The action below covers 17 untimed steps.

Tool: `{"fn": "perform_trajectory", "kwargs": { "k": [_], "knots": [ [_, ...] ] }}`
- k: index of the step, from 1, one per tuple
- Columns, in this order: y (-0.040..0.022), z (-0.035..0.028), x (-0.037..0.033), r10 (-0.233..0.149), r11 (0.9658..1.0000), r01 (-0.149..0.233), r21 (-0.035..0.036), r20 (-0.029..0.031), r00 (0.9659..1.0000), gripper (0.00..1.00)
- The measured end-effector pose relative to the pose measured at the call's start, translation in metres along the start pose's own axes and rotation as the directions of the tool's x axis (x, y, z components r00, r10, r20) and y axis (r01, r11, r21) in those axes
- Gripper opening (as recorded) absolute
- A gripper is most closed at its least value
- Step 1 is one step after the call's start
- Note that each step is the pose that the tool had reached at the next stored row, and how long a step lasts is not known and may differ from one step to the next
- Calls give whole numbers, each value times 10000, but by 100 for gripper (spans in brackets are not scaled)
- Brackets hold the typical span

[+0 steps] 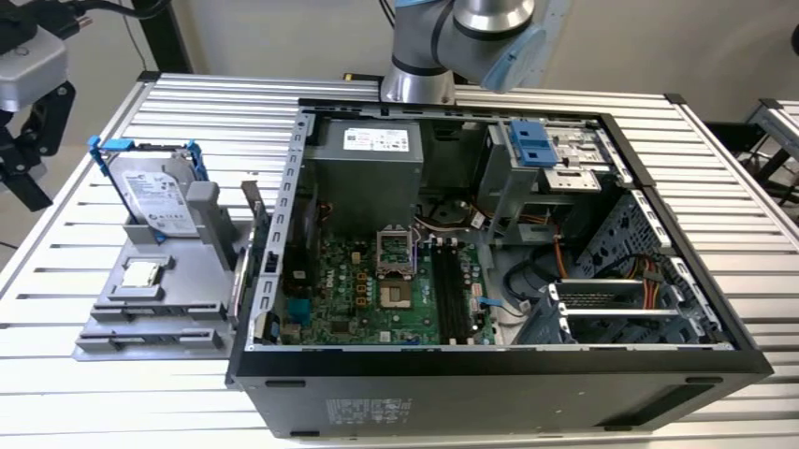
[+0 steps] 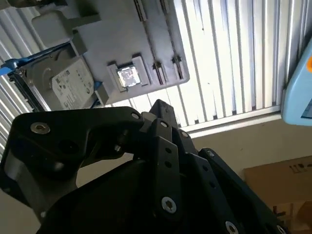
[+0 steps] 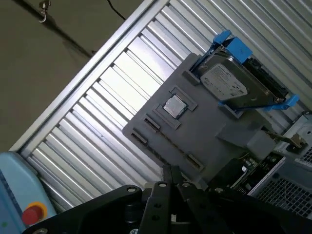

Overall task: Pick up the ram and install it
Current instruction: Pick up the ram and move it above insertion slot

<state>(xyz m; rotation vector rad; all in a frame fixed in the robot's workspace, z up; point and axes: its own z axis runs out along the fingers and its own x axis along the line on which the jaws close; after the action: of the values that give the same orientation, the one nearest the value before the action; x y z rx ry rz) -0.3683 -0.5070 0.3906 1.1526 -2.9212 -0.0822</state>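
The ram point(image 1: 254, 213) is a thin dark stick standing on edge in the slotted holders at the front of the grey fixture point(image 1: 168, 309). In the first wrist view the ram point(image 3: 242, 171) shows as a thin dark line. My gripper point(image 1: 32, 159) hangs at the exterior view's left edge, above the table and well apart from the fixture. In both wrist views its black fingers point(image 3: 168, 178) meet at the tips with nothing between them, the gripper point(image 2: 158, 106) pointing toward the fixture. The motherboard's long memory slots point(image 1: 450, 281) lie inside the case.
A silver hard drive in a blue bracket point(image 1: 156, 192) stands on the fixture, with a small square processor chip point(image 1: 141, 272) in front of it. The case's tall walls, power supply point(image 1: 369, 168) and drive cage point(image 1: 612, 309) crowd the motherboard. Ribbed metal table point(image 1: 88, 393) surrounds everything.
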Motion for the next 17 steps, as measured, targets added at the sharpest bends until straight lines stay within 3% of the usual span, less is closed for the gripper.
{"fn": "perform_trajectory", "kwargs": {
  "k": [3, 6, 12, 15, 17],
  "knots": [
    [2, 3, -1, -517, 9987, 517, -9, -24, 9987, 0],
    [2, 5, -1, -972, 9953, 973, 19, -14, 9953, 0],
    [1, 12, -2, -1577, 9873, 1574, 193, 137, 9874, 0],
    [5, 17, -4, -1806, 9835, 1803, 152, 187, 9834, 0],
    [5, 21, -5, -1977, 9803, 1975, 93, 255, 9799, 0]
  ]
}}
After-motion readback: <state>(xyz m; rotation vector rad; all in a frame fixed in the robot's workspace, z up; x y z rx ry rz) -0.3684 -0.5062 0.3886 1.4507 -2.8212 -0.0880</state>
